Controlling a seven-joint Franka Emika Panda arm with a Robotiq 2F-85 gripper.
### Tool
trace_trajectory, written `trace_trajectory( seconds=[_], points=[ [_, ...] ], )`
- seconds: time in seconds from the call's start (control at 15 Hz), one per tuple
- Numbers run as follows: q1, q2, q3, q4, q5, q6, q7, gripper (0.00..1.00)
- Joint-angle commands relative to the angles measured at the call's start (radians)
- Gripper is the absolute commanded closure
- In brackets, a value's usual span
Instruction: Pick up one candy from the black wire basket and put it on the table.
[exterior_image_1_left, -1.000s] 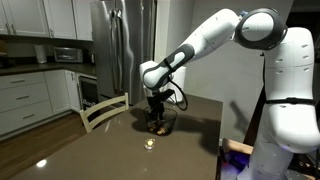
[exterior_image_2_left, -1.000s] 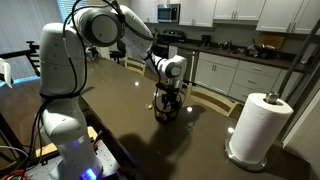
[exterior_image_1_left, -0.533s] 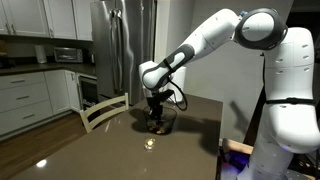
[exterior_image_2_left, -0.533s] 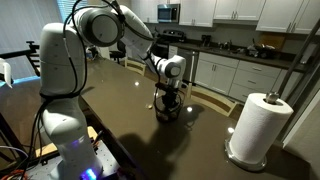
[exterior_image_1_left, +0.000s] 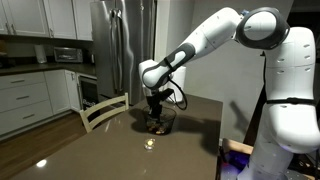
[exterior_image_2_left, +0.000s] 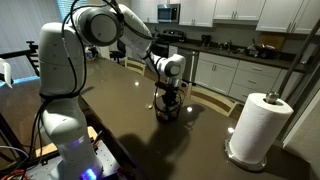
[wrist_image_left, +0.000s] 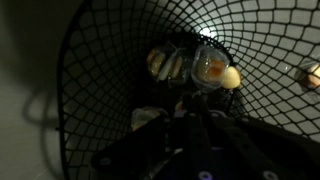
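The black wire basket (exterior_image_1_left: 158, 126) (exterior_image_2_left: 166, 112) stands on the dark glossy table (exterior_image_1_left: 110, 150) (exterior_image_2_left: 120, 125). My gripper (exterior_image_1_left: 155, 118) (exterior_image_2_left: 167, 104) reaches straight down into it. In the wrist view the basket's mesh (wrist_image_left: 95, 60) surrounds several wrapped candies: a yellow-and-clear one (wrist_image_left: 212, 70), a pale one (wrist_image_left: 165, 64) and another (wrist_image_left: 145, 117) lower left. My gripper (wrist_image_left: 194, 107) is shut, its dark fingertips meeting just under the yellow candy. The shadow hides whether a wrapper is pinched between them.
A white paper-towel roll (exterior_image_2_left: 256, 126) stands on the table near its edge. A wooden chair back (exterior_image_1_left: 103, 110) rises at the table's far side. Kitchen counters, cabinets and a steel fridge (exterior_image_1_left: 120, 45) lie beyond.
The arm stays in place over the basket. The fingers have closed together inside it.
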Motion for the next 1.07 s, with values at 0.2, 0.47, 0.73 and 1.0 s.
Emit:
trace_trajectory(
  seconds=[0.2, 0.47, 0.73, 1.0],
  points=[
    [0.025, -0.084, 0.009, -0.041, -0.036, 0.006, 0.012, 0.97],
    [0.040, -0.135, 0.016, -0.052, -0.055, -0.012, 0.021, 0.97],
    [0.054, -0.199, 0.027, -0.070, -0.099, -0.018, 0.047, 0.97],
    [0.071, -0.278, 0.050, -0.090, -0.150, -0.022, 0.068, 0.97]
  ],
)
